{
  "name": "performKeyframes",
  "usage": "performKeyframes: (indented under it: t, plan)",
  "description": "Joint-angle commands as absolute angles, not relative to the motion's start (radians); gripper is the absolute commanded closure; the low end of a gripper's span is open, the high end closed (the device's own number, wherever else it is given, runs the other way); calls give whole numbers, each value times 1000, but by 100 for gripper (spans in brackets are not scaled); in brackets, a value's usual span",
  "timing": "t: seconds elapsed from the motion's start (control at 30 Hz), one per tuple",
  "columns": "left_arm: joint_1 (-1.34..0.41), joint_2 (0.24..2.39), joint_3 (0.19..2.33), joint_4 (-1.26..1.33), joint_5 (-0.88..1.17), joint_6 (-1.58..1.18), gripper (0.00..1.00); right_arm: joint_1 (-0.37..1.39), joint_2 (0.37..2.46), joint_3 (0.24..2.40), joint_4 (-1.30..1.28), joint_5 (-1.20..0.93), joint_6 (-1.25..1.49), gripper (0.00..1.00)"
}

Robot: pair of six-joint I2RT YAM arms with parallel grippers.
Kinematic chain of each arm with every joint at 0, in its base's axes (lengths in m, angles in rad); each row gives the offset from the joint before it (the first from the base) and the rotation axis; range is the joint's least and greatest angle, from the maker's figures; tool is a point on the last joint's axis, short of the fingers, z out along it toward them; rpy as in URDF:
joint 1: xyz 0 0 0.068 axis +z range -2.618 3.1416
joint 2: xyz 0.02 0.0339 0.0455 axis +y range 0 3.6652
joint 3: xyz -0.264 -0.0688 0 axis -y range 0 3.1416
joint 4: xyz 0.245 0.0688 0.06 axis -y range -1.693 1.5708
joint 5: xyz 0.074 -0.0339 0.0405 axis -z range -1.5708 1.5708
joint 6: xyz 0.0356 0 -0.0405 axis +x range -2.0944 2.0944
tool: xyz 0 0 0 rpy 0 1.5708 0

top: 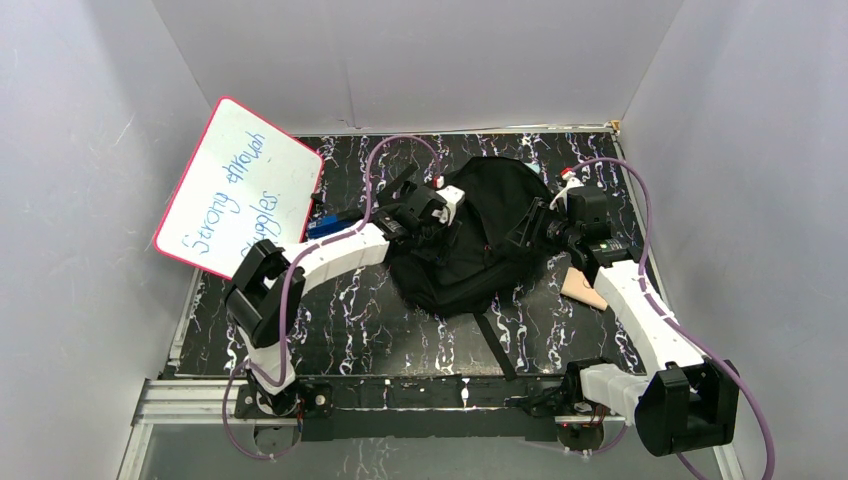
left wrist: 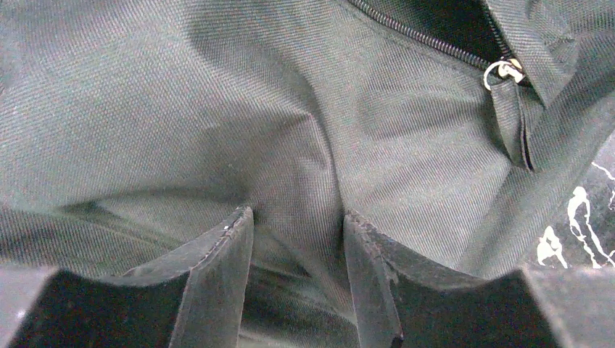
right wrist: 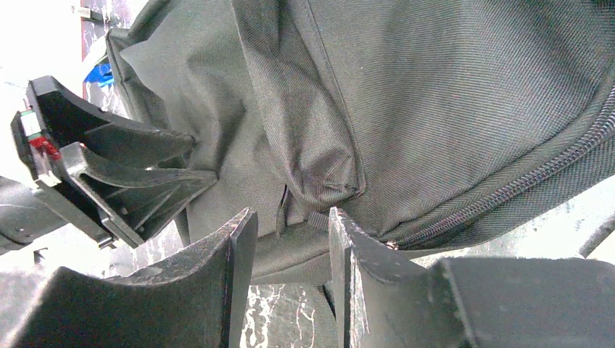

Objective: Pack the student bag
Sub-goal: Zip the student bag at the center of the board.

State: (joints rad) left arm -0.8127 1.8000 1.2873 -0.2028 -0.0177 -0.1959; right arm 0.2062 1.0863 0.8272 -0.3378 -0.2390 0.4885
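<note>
Left gripper (left wrist: 297, 217) first: jaws half apart over a ridge of black cloth, so it is not yet grasping the student bag (top: 480, 230). Right gripper (right wrist: 286, 214): fingers at a bulging fold on the bag's other side, with bare table showing low in the gap, so I cannot tell whether it grips or only touches. The bag lies slumped mid-table (top: 350, 330), nearer the far edge, between both arms. The risks, as I read them: a thin pinch could slide out of the left jaws on a pull, and the soft bag could drag instead of opening. The strap (top: 495, 345) trailing toward the near edge could snag
</note>
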Motion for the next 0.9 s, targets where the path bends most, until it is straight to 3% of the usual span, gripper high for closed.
performKeyframes:
  t: [0.0,0.6,0.77,0.87]
  plan:
    - [-807,1719,1282,-253,-46,-202,53,210,1068,831,-302,-263,489,51]
    - [-811,1788,1438,-126,302,-242,45,209,1081,723,-221,-264,572,59]
    - [-837,1808,1432,-102,315,-263,38,210,1067,735,-269,-223,584,59]
    - [-843,1830,1434,-93,311,-269,32,210,1030,762,-340,-174,601,53]
